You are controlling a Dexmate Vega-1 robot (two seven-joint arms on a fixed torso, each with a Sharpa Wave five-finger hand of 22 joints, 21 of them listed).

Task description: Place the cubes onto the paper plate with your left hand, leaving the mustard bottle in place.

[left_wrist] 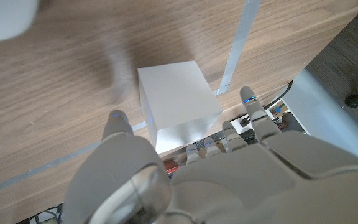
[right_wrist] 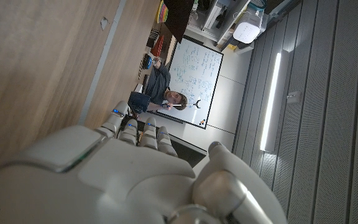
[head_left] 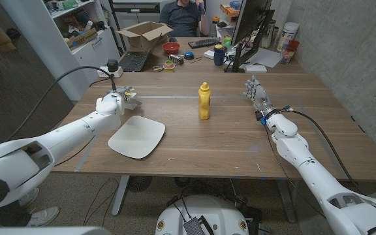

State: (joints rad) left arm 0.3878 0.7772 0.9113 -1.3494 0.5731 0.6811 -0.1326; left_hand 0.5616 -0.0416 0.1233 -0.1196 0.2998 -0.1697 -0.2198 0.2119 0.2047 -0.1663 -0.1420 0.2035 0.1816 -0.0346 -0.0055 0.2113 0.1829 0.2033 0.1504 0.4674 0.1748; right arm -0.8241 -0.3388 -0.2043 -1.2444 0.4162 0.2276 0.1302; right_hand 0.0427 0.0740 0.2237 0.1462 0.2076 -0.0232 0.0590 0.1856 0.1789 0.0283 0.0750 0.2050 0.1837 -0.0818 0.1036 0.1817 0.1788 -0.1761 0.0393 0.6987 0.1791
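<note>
A white cube [left_wrist: 178, 99] sits on the wooden table, just past my left hand [left_wrist: 185, 180]. The thumb and the fingers [left_wrist: 248, 99] reach along either side of it with small gaps showing, and nothing is gripped. In the head view this left hand [head_left: 111, 104] is at the table's left, with the cube [head_left: 132, 98] at its fingertips. The white paper plate [head_left: 136, 137] lies bare, nearer the front edge than the hand. The yellow mustard bottle [head_left: 203, 101] stands upright at mid table. My right hand [head_left: 256, 92] waits at the right, fingers apart and holding nothing.
A black plug and cable [head_left: 113, 66] sit at the table's back left. Behind the table is a second desk with a cardboard box [head_left: 143, 34], a keyboard, a monitor [head_left: 248, 26] and a seated person [head_left: 183, 16]. A strip of tape [left_wrist: 236, 43] crosses the tabletop by the cube.
</note>
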